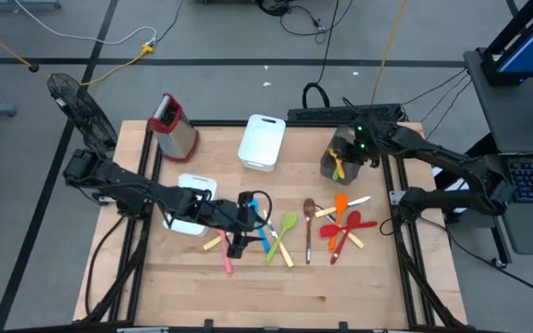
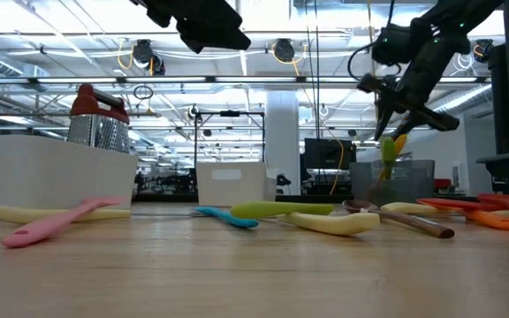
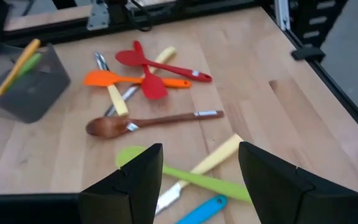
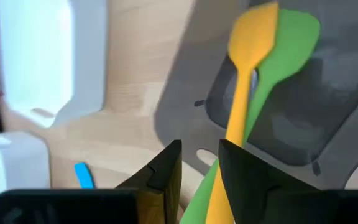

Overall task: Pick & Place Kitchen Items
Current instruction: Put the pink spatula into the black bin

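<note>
A yellow spatula [image 4: 248,59] and a green spatula [image 4: 291,43] stood together, heads down, in the grey holder [image 1: 340,165]. On the counter [image 1: 368,277], a red spoon and red spatula [image 3: 151,68] lay crossed over an orange spatula [image 3: 114,78] and cream-handled cutlery [image 3: 118,99]. Beside them lay a brown wooden spoon [image 3: 148,122]. Further along were a green spoon [image 1: 282,229], a blue utensil [image 2: 228,216], a cream spatula [image 2: 330,223] and a pink spatula [image 2: 56,223], all flat.

Yellow spatula [image 4: 244,106] handle behind right hand [image 4: 199,163]
</note>
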You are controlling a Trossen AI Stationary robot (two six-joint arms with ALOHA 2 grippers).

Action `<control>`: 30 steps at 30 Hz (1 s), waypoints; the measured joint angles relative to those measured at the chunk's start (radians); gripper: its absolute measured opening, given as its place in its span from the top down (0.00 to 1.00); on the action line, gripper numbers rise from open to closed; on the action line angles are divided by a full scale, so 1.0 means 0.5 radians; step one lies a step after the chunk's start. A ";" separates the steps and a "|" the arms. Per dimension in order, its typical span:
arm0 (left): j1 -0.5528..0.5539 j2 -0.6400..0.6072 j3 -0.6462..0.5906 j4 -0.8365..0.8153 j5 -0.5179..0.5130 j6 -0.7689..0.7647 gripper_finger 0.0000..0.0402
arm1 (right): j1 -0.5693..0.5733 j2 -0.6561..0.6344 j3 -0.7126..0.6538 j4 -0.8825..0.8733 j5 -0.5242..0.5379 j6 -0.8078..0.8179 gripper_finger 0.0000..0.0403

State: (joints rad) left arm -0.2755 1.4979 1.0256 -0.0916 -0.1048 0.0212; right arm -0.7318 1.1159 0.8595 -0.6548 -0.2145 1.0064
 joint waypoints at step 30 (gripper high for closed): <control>-0.267 0.000 0.001 0.090 -0.021 -0.564 0.47 | 0.938 -0.596 0.000 -0.033 0.003 -1.081 0.77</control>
State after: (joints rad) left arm -0.4091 1.4978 1.0260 -0.0467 -0.1153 -0.2611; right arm -0.2629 0.8177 0.8594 -0.6711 -0.2127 0.4659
